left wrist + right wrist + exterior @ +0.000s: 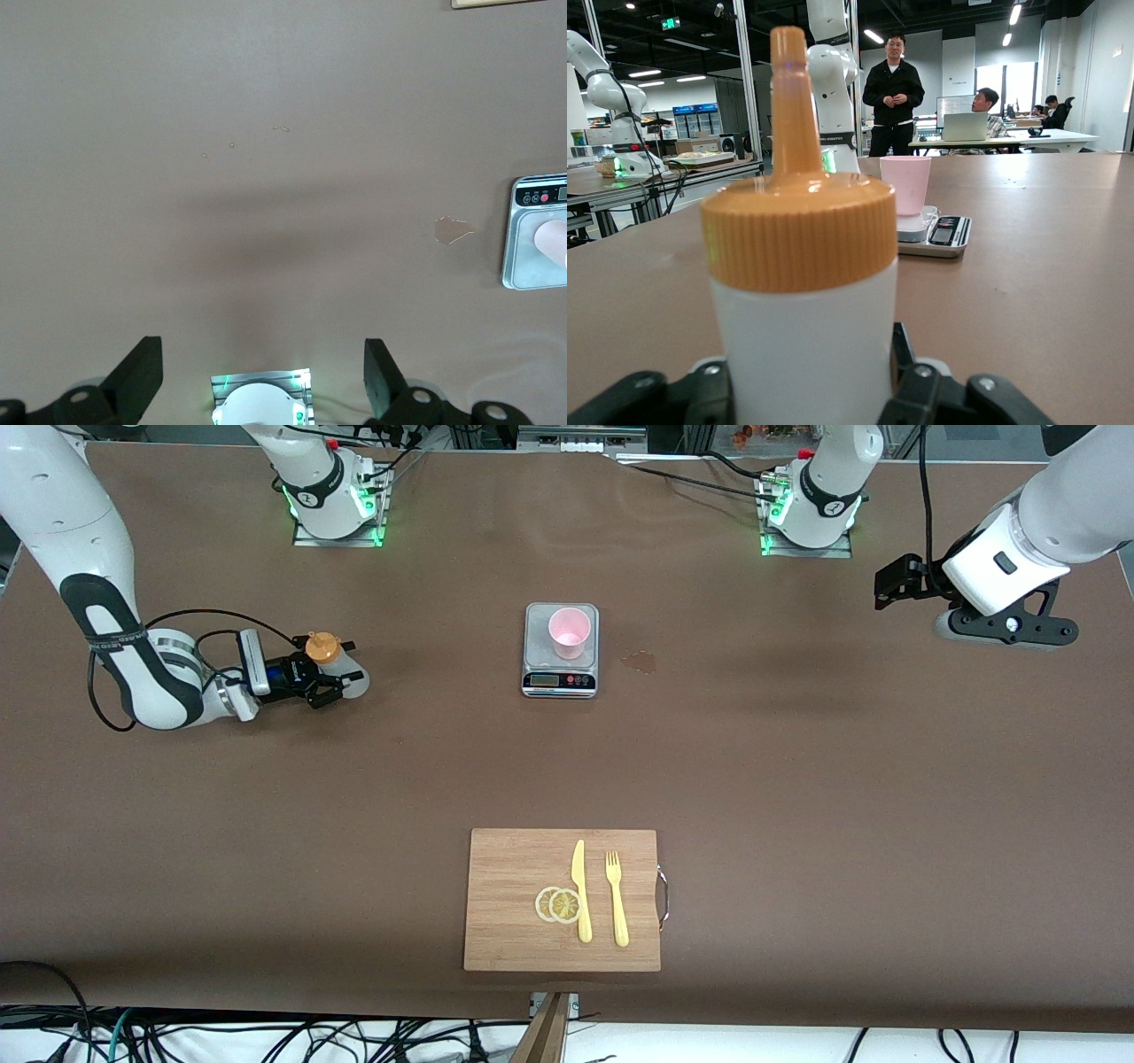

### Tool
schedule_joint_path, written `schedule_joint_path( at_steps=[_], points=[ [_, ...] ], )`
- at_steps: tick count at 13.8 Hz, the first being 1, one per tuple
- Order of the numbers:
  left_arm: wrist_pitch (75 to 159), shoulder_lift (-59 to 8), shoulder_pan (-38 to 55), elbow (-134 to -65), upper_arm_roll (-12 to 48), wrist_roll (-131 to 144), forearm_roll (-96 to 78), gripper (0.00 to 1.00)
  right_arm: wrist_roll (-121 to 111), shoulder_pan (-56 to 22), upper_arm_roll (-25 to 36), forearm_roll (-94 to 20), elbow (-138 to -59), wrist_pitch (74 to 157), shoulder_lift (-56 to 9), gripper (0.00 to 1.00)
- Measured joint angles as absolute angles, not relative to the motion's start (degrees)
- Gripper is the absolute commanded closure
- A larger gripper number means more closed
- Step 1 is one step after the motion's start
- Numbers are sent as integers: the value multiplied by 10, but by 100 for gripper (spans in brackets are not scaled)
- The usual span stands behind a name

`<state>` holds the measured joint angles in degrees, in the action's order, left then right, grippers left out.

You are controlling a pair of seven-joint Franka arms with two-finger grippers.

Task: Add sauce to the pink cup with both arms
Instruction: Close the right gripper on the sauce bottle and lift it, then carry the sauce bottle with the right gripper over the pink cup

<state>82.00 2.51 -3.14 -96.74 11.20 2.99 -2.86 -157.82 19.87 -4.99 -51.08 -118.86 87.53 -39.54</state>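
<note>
- The sauce bottle (326, 657) stands upright on the surface toward the right arm's end, well apart from the pink cup (569, 631).
- The right gripper (330, 679) has its fingers around the bottle's body, closing on it.
- The cup sits on the steel scale (560, 682).
- The left gripper (261, 376) waits, hanging over bare surface, fingers spread wide, holding nothing.

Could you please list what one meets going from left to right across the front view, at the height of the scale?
Right gripper around the sauce bottle → scale carrying the pink cup → small stain → left gripper, raised.
</note>
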Motion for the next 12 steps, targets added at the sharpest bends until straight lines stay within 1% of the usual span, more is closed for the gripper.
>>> schedule_joint_path(
  at_steps=[1, 5, 8, 12],
  points=[
    [819, 25, -31, -967, 112, 30, -29, 0, -1575, 196, -50, -511, -1187, 875, -395, 100],
    [817, 25, -31, -967, 112, 30, -29, 0, -1550, 172, -50, -514, -1169, 874, -380, 100],
    [817, 25, -31, -967, 112, 30, -29, 0, -1493, 130, -50, -514, -1165, 880, -337, 100],
    [817, 25, -31, -967, 112, 30, -29, 0, -1380, 76, -50, -515, -1165, 924, -267, 100]
  ],
)
